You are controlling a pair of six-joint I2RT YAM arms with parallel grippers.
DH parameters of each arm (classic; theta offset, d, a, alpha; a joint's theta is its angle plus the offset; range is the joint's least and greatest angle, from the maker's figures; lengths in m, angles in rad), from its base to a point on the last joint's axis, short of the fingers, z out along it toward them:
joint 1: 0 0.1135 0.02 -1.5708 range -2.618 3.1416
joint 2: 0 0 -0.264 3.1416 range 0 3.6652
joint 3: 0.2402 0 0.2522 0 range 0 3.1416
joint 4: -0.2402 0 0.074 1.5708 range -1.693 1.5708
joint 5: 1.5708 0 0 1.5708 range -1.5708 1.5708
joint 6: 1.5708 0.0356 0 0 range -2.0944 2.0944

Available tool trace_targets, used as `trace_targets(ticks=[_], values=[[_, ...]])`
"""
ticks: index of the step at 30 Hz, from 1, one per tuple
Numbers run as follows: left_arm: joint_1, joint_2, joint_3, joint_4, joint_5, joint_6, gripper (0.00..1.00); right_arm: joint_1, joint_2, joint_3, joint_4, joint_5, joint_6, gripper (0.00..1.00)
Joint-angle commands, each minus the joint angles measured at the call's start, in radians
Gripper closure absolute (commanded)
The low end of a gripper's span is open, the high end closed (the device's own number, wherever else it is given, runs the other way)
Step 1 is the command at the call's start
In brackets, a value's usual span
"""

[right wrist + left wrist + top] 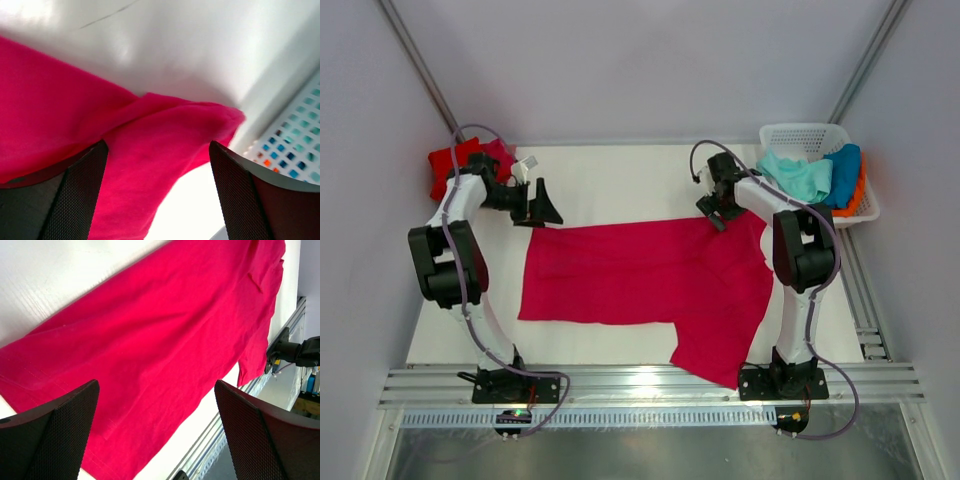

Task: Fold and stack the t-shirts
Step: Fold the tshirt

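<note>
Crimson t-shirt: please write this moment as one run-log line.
crimson t-shirt: lies flat, unheld | left claw: open, near far-left corner | right claw: open, over far-right corner

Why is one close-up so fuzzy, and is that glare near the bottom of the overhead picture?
Right wrist view: the pink shirt sits very close and looks soft, the basket blurred too. Left wrist view: the shirt's weave is sharp, the table washed out white. Top view: yes, light glares off the metal rail.
</note>
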Motion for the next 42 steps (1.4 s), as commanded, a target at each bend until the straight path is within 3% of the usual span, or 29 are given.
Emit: trace_targets(ticks=[1, 16, 19, 22, 23, 24, 26, 27, 29, 42], values=[[-0.002, 0.052, 0.068, 0.033, 0.065, 0.012, 0.01, -0.034, 0.004, 0.044, 0.078, 0.078, 0.013, 0.15], [-0.045, 0.219, 0.158, 0.04, 0.04, 0.01, 0.01, -0.069, 0.029, 0.035, 0.046, 0.058, 0.021, 0.15], [-0.054, 0.234, 0.161, 0.045, 0.028, 0.007, 0.01, -0.069, 0.038, 0.035, 0.009, 0.027, 0.013, 0.21], [-0.065, 0.254, 0.166, 0.049, 0.01, 0.003, 0.01, -0.071, 0.043, 0.024, -0.007, 0.024, 0.003, 0.35], [-0.066, 0.261, 0.17, 0.048, -0.004, 0.001, 0.01, -0.071, 0.043, 0.019, -0.01, 0.026, -0.005, 0.42], [-0.071, 0.273, 0.172, 0.049, -0.01, -0.003, 0.01, -0.072, 0.043, 0.013, -0.013, 0.027, -0.007, 0.56], [-0.071, 0.282, 0.178, 0.057, -0.029, -0.013, 0.01, -0.077, 0.044, 0.005, -0.019, 0.021, -0.011, 0.68], [-0.071, 0.287, 0.18, 0.066, -0.038, -0.022, 0.01, -0.08, 0.044, 0.001, -0.023, 0.023, -0.01, 0.8], [-0.073, 0.299, 0.183, 0.075, -0.062, -0.033, 0.01, -0.088, 0.049, -0.008, -0.034, 0.018, -0.01, 0.95], [-0.074, 0.314, 0.174, 0.128, -0.191, -0.03, 0.01, -0.098, -0.06, -0.087, -0.005, 0.102, -0.013, 0.97]])
